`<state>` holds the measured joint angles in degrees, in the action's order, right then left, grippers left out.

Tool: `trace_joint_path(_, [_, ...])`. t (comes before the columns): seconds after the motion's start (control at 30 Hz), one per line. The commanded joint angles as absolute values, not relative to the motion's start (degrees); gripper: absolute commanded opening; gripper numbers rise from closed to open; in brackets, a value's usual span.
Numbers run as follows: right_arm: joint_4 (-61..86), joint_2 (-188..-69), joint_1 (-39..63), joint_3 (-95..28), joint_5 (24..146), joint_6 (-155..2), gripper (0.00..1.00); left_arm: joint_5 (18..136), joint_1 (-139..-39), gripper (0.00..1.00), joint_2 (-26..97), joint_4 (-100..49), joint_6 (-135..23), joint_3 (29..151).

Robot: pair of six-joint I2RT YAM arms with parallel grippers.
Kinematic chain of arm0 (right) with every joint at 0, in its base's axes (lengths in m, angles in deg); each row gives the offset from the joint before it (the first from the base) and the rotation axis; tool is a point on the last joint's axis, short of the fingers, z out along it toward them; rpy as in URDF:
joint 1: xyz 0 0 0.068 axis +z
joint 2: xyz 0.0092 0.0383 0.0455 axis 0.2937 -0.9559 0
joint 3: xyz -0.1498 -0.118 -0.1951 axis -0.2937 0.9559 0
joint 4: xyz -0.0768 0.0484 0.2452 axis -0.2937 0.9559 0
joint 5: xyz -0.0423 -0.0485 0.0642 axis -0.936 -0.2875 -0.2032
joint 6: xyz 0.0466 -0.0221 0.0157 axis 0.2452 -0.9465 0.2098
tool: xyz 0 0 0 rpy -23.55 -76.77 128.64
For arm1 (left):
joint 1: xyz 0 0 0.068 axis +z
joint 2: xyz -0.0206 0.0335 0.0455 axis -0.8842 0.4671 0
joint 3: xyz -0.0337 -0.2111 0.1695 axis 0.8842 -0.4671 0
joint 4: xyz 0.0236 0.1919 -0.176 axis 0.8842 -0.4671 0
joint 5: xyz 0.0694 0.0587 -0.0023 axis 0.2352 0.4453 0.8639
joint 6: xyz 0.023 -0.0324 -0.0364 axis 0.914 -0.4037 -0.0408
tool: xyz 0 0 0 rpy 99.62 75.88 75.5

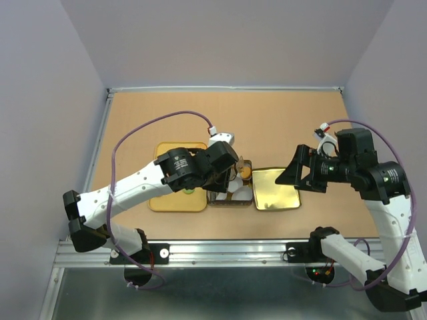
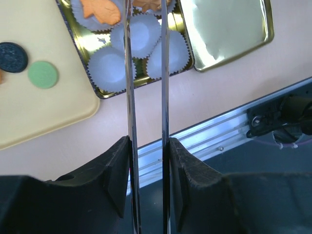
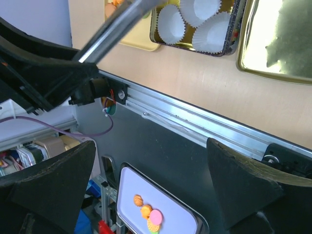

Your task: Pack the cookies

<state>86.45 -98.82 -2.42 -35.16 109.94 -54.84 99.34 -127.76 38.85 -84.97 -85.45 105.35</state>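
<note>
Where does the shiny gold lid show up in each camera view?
Top external: gold lid just right of centre.
Left wrist: lid at top right.
Right wrist: lid at top right, partly cropped.
Shared landmark: tin of paper cups, directly left of it.

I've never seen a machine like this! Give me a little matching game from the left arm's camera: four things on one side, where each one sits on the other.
Things:
1. green cookie
2. orange cookie
3. gold lid
4. black cookie

Places:
A. in a white paper cup inside the tin
B. on the table, right of the tin
C. on the cream tray, nearest the view's left edge
D. on the cream tray, nearer the tin

Pairs: 1-D, 2-A, 3-B, 4-C
</note>
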Motion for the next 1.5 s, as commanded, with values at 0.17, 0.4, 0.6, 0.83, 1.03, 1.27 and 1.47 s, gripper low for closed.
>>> trace_joint_path(0.17, [86.17, -97.5, -2.22, -36.86, 108.65, -55.25, 1.0, 101.0, -132.29, 0.32, 41.26, -83.48, -89.43, 101.81])
trace_joint_path(0.4, [86.61, -97.41, -2.22, -36.51, 108.56, -55.77, 1.0, 104.08, -132.38, 0.33, 41.69, -86.2, -92.86, 100.31])
trace_joint_path(0.6, [86.44, -97.5, -2.22, -35.72, 108.56, -55.95, 1.0, 103.9, -132.38, 0.44, 41.87, -86.3, -92.95, 98.99])
trace_joint_path(0.83, [86.44, -97.32, -2.22, -34.93, 108.3, -56.21, 1.0, 103.73, -132.38, 0.53, 42.13, -85.86, -92.07, 98.9])
trace_joint_path(1.03, [86.44, -97.15, -2.14, -34.75, 108.21, -56.21, 1.0, 103.2, -132.38, 0.54, 43.54, -86.03, -91.45, 99.96])
trace_joint_path(1.27, [86.44, -96.79, -2.22, -35.1, 108.21, -56.3, 1.0, 106.62, -132.2, 0.55, 42.58, -89.63, -94.0, 106.28])
trace_joint_path(1.47, [86.44, -96.62, -2.31, -35.19, 108.74, -56.21, 1.0, 107.77, -129.48, 0.56, 35.29, -91.83, -98.57, 104.19])
